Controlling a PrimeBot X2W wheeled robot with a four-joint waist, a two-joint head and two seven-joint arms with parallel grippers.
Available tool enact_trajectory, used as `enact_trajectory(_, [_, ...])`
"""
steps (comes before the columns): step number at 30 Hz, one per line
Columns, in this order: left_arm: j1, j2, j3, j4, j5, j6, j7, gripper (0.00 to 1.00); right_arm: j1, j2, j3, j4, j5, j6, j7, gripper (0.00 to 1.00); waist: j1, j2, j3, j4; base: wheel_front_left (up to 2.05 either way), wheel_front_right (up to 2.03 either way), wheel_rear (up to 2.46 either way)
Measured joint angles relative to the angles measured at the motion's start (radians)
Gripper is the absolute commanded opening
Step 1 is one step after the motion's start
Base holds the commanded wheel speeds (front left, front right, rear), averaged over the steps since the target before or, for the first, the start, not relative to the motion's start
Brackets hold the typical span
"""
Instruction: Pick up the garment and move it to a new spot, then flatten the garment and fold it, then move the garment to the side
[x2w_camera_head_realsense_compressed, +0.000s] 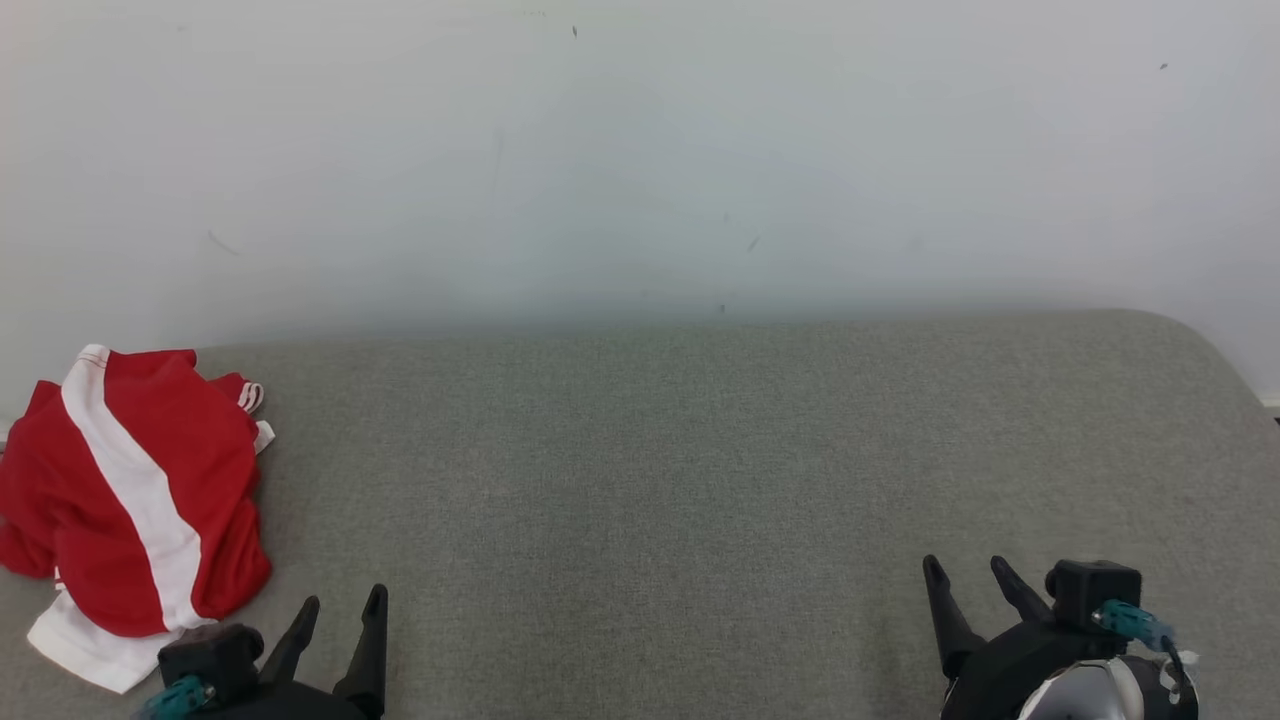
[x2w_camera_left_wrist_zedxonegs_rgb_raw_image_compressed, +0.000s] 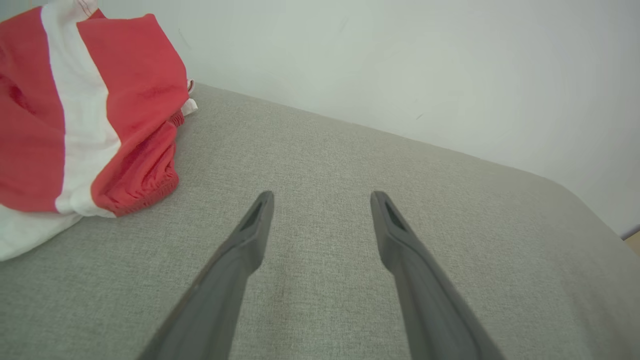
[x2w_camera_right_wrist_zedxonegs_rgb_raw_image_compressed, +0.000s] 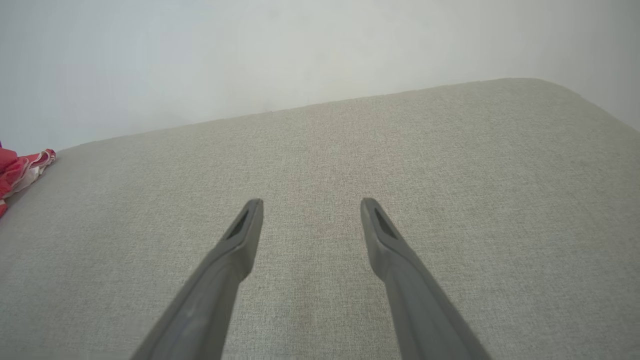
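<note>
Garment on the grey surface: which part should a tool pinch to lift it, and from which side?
Probably the bunched red hem on the garment's edge facing the middle of the grey surface, approached from that side by the open left tool, which sits nearest. That fold stands up off the surface and offers something to close on, while the white corner lies flat.

The garment (x2w_camera_head_realsense_compressed: 150, 480) is seen as a red piece crossed by one broad white stripe, with thin white lines at a far edge and a white part showing from under its near end. It is left crumpled in a loose heap — neither spread flat nor folded — at the far left of the grey fabric surface (x2w_camera_head_realsense_compressed: 700, 480), close to the pale wall (x2w_camera_head_realsense_compressed: 640, 150) behind.
</note>
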Motion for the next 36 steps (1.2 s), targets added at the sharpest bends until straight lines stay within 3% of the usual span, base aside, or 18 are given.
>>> enact_trajectory(20, [-0.020, 0.035, -0.058, 0.004, 0.232, 0.048, -0.007, 1.00, 0.053, 0.002, 0.009, -0.062, -0.283, -0.052, 0.048, 1.00, 0.0000, 0.0000, -0.027, 0.022, 0.00, 0.00, 0.00])
enact_trajectory(25, [-0.037, 0.056, -0.070, 0.003, 0.295, 0.062, -0.009, 1.00, 0.067, 0.003, 0.001, -0.086, -0.351, -0.061, 0.049, 1.00, 0.0000, 0.0000, -0.030, 0.059, 0.00, 0.00, 0.00])
enact_trajectory(36, [-0.033, 0.062, -0.058, -0.007, 0.293, 0.062, 0.010, 1.00, 0.068, 0.028, -0.002, -0.109, -0.349, -0.061, 0.049, 1.00, 0.0000, 0.0000, -0.032, 0.186, 0.00, 0.00, 0.00])
